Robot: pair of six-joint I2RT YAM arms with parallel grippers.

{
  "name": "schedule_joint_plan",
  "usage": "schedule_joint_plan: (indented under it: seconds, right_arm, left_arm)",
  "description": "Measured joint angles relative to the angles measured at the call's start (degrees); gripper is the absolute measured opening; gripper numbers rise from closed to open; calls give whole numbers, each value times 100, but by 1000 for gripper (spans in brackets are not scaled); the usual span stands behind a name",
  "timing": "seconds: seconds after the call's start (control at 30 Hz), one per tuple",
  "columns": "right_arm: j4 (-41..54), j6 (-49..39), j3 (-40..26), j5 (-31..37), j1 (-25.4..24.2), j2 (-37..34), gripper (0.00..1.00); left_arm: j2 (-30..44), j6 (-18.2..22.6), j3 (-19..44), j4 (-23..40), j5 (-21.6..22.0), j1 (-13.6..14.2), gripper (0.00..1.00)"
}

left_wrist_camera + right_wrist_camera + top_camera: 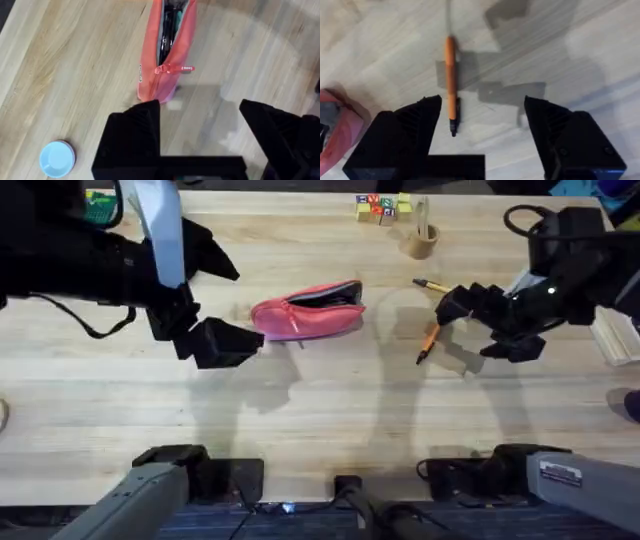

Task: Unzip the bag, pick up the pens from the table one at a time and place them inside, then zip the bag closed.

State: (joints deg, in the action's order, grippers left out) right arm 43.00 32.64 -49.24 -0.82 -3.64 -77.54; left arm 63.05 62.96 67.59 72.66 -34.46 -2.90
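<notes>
The right arm's black two-finger gripper [482, 125] hangs over the table with its fingers spread wide and nothing between them; the slim orange pen with a black tip [451, 80] lies on the wood just beside one finger [415, 125], not touching it as far as can be seen. In the overhead view this gripper [462, 320] sits right of centre, the orange pen [429, 342] lying slanted at its near-left side. A second, pale yellow-tan pen [430, 284] lies a little farther back, near a small tan cup [421, 242].

The left arm's black gripper [200, 120] is also wide open and empty, its fingers just short of the zipper-pull end of the soft pink-coral fabric pouch [167, 55], whose zipper gapes open onto a dark interior. Overhead, the pouch [308, 310] rests mid-table, left gripper [225, 342] at its left end.

The light wooden butcher-block tabletop [330, 420] is bare across its near half.
</notes>
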Motion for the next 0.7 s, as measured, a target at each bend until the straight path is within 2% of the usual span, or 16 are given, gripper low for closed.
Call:
schedule_joint_plan:
  seconds: [0.3, 0.57, 0.7]
  right_arm:
    - [-515, 78, 9, 0, 509, -451, 997]
    - [-511, 471, -173, 114, 599, -972, 996]
    - [-356, 580, -322, 223, 601, -1185, 906]
  left_arm:
    - [0, 0, 0, 0, 0, 0, 993]
    - [0, 0, 0, -2, -2, 0, 994]
    - [0, 0, 0, -2, -2, 0, 994]
